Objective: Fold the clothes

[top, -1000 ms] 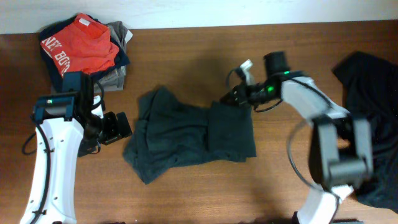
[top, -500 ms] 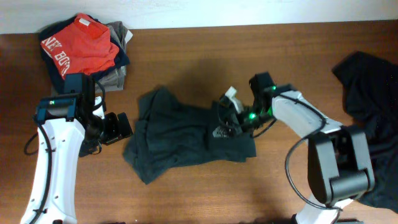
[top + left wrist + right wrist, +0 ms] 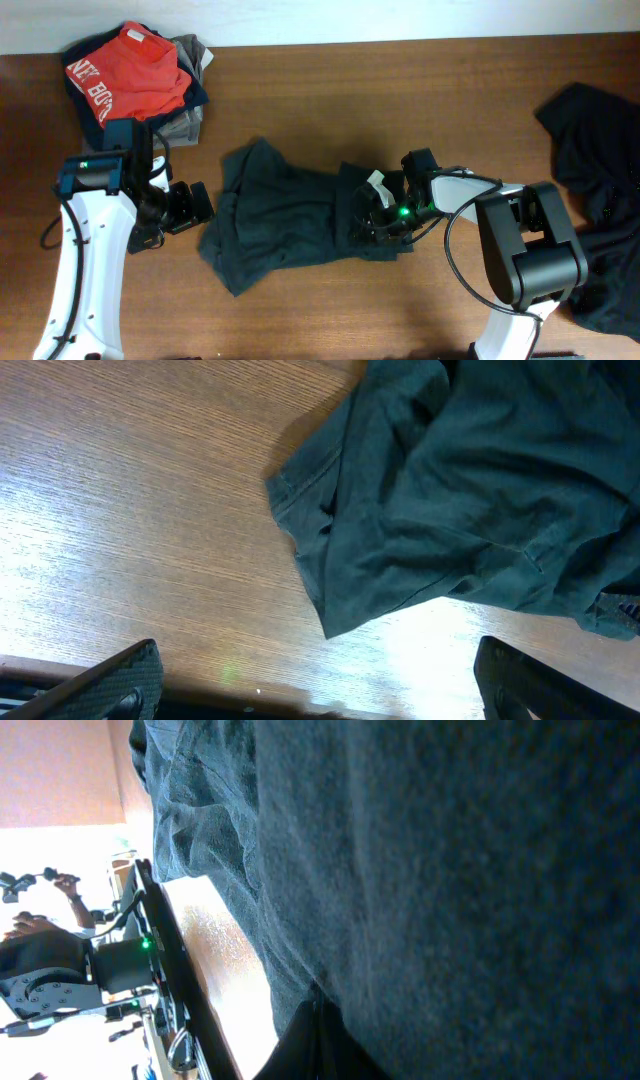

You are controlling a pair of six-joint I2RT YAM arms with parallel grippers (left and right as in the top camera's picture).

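A dark charcoal garment [image 3: 290, 225] lies crumpled mid-table, its right part folded over. My right gripper [image 3: 372, 218] rests low on that folded part, shut, with its tips against the cloth. In the right wrist view the fabric [image 3: 450, 870] fills most of the frame and the closed fingertips [image 3: 318, 1035] touch it. I cannot see any cloth pinched between them. My left gripper [image 3: 190, 205] stands open just left of the garment, over bare wood. The left wrist view shows the garment's edge [image 3: 450, 490] ahead of the left gripper [image 3: 320, 700], whose wide-apart fingers [image 3: 110, 680] hold nothing.
A pile of clothes sits at the back left: a red piece [image 3: 130, 70] with white letters on top, over navy [image 3: 85, 105] and grey [image 3: 190, 55] ones. A black garment [image 3: 595, 170] is heaped at the right edge. The wooden table [image 3: 300, 100] runs to a white wall behind.
The right arm has swung from the garment's upper right corner down onto its folded right part, staying shut. The left arm has barely moved.
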